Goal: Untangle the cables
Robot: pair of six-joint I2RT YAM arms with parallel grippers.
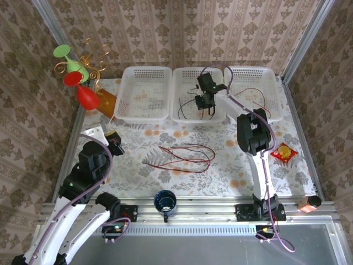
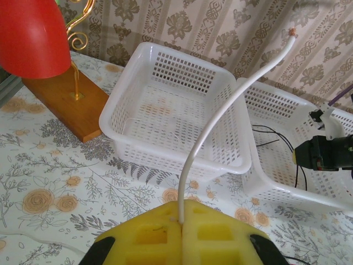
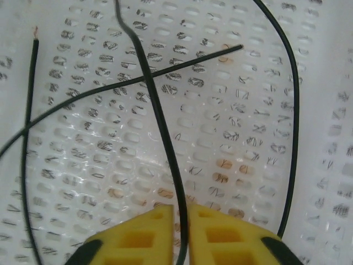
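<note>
Red cables (image 1: 185, 154) lie looped together in the middle of the table. My left gripper (image 1: 115, 141) sits at the table's left, shut on a white cable (image 2: 220, 116) that arches up from between its yellow pads (image 2: 149, 234) toward the baskets. My right gripper (image 1: 207, 107) hangs inside the middle white basket (image 1: 187, 70). Its jaws (image 3: 181, 212) stand slightly apart, and a black cable (image 3: 160, 116) runs loosely through the narrow gap. More black cable (image 3: 292, 110) lies on the basket floor. A thin red cable (image 1: 259, 96) rests in the right basket (image 1: 256, 70).
The left basket (image 1: 144, 72) stands beside the middle one at the back. A red and green ornament on a wooden base (image 1: 83, 94) occupies the back left. A dark mug (image 1: 165, 202) sits at the near edge and a red snack packet (image 1: 284, 152) at the right.
</note>
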